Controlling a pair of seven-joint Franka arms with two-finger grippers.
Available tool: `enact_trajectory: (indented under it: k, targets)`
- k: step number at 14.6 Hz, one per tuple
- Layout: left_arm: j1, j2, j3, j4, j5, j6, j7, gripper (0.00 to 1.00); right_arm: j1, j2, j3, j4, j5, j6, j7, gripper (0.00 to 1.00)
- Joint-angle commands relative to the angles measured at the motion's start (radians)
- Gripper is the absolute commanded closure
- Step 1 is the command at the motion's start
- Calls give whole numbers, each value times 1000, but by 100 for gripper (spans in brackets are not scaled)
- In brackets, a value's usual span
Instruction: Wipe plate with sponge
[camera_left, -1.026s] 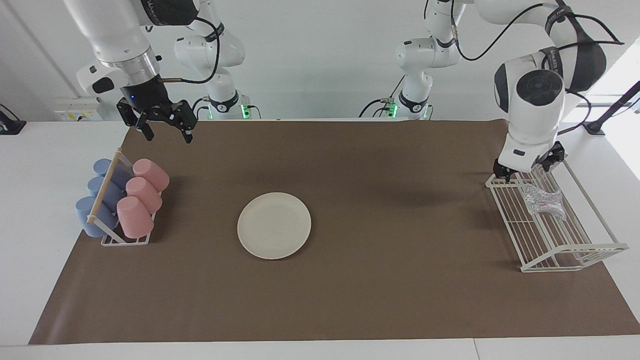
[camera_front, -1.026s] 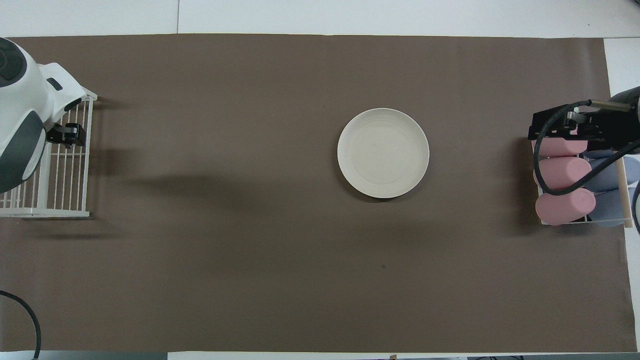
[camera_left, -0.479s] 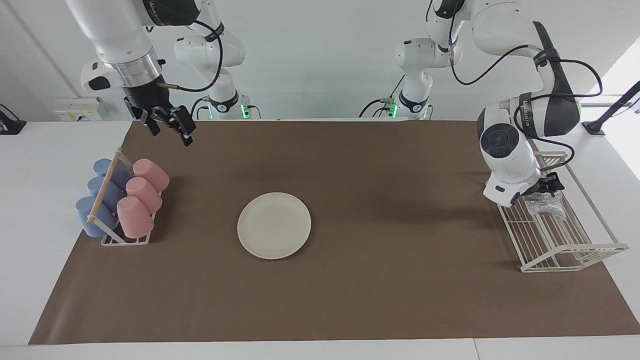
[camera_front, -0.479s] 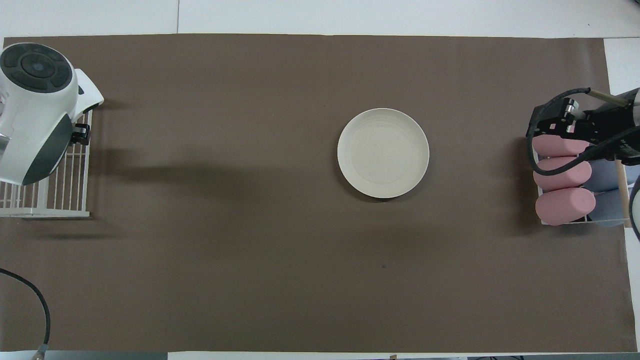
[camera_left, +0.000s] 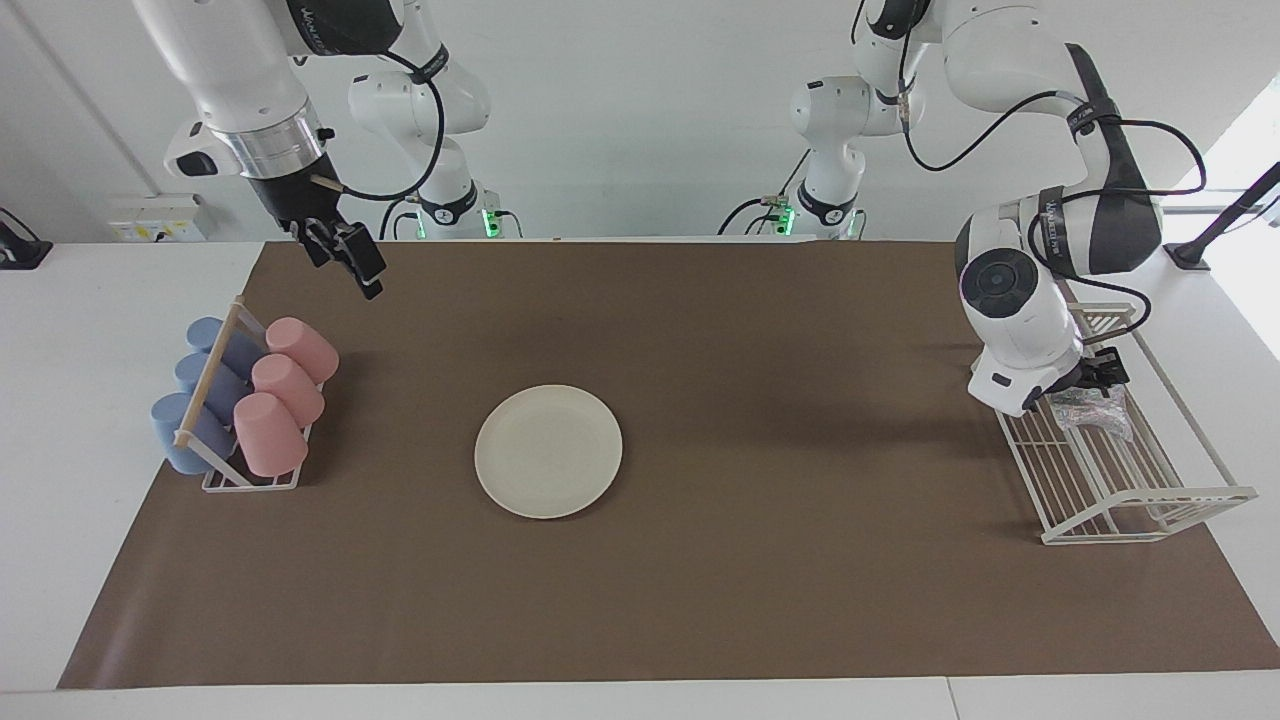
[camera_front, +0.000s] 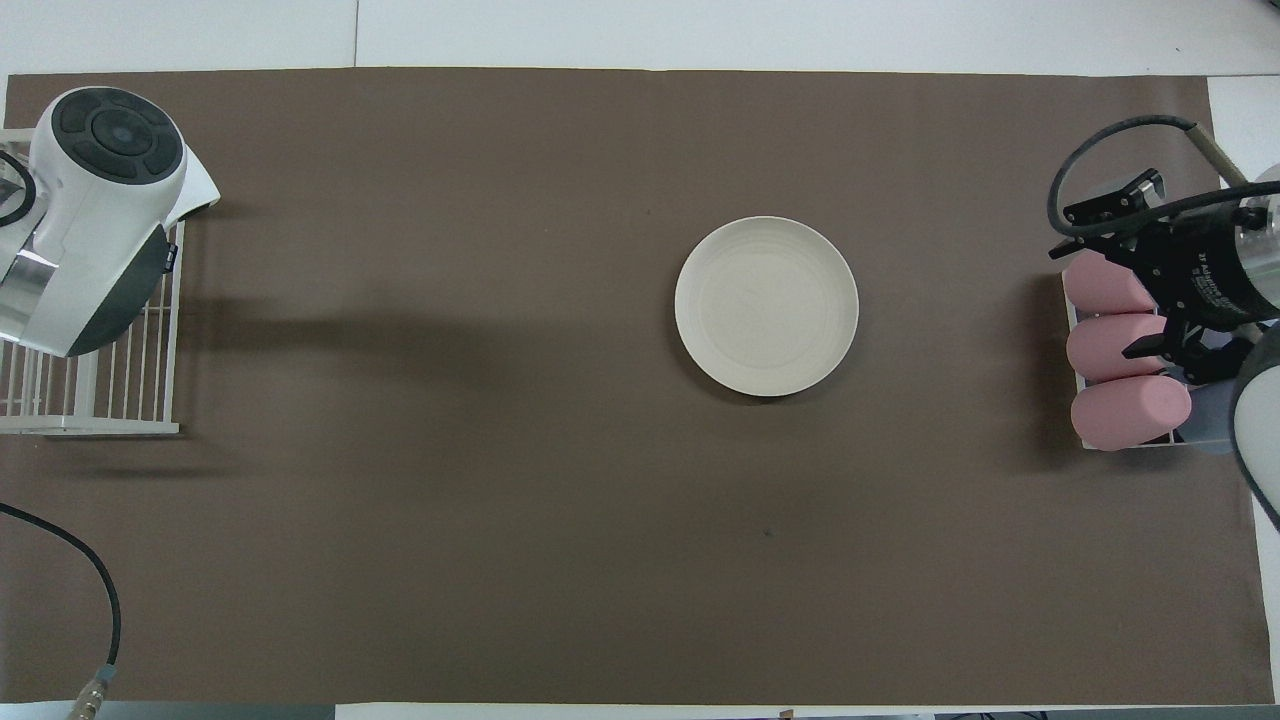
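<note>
Facing view
Left gripper (camera_left: 1092, 385): down at the white wire rack (camera_left: 1150, 490), right at the sponge (camera_left: 1100, 410); its fingers are mostly hidden under the arm's wrist, so I cannot tell whether they stand apart or have closed on the sponge.
Sponge: silvery, crinkled, lying on the rack's wires, directly beneath and just beside the left gripper.
Wire rack: at the left arm's end of the table; only the sponge shows in it.
Plate (camera_left: 548, 451): cream-white, flat on the brown mat (camera_left: 700, 600), near the middle, well apart from both grippers, nothing on it.
Right gripper (camera_left: 345, 255): raised over the mat's edge nearest the robots, above and beside the cup rack (camera_left: 235, 465); it is seen edge-on, so I cannot tell its opening. This arm is turning its gripper.
Cup rack: at the right arm's end of the table; three pink cups (camera_left: 285, 395) lie on their sides in the row toward the plate, three blue cups (camera_left: 195, 400) in the row away from it, a wooden bar (camera_left: 210, 373) across the top.

Overhead view
Left arm's wrist (camera_front: 95, 220): covers the far part of the wire rack (camera_front: 110, 380); gripper and sponge are hidden beneath it.
Plate (camera_front: 766, 306): bare, on the mat (camera_front: 450, 500), far from either arm.
Right gripper (camera_front: 1140, 270): its black body overlaps the pink cups (camera_front: 1120, 375) in the cup rack.
</note>
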Motion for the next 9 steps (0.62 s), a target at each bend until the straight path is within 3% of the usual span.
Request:
enact_trajectory:
  k: [1,5,9]
  targets:
    - [-19,14,10,19,19,2,-4,100,-4,-32,6,-31,21,10,177,0]
    - [-17,14,10,25,14,1,-2,100,-1,-30,9,-31,21,53,263,0]
    - [-16,11,5,94,-42,-57,13,100,38,-29,15,-31,23,84,374,0]
